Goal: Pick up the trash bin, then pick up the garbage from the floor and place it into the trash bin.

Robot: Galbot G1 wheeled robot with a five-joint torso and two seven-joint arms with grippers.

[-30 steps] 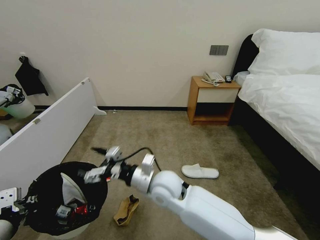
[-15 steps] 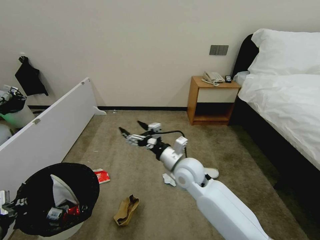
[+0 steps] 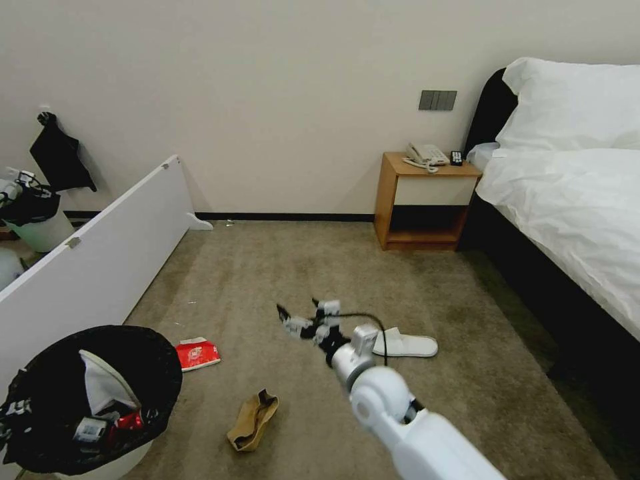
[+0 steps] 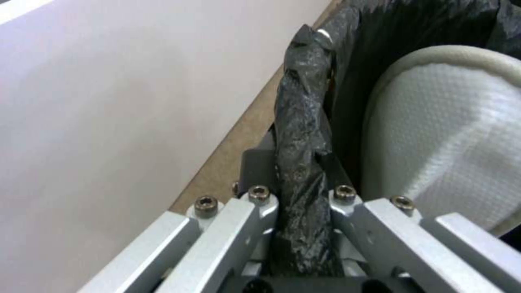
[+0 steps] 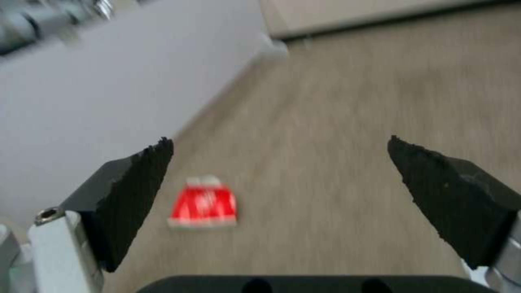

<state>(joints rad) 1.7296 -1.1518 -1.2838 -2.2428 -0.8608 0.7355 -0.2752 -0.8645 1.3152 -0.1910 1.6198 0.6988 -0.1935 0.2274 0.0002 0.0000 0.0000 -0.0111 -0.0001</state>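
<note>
Right gripper (image 3: pixel 297 315) spread, empty, above floor (image 3: pixel 280 267); red-white packet (image 3: pixel 197 353) at its 8 o'clock. Left gripper (image 4: pixel 301 191) pinching trash bin (image 3: pixel 40 373) rim. Risk: thin liner slips, bin drops.

The bin (image 3: pixel 100 460) is being cut off by the head view's lower edge, its bag (image 3: pixel 143 347) hiding most of the bin's wall. In the right wrist view, the packet (image 5: pixel 203 207) is appearing blurred, its print unreadable. The left gripper (image 4: pixel 301 199) is showing only partly in its wrist view, its fingertips lying behind the bag fold.
</note>
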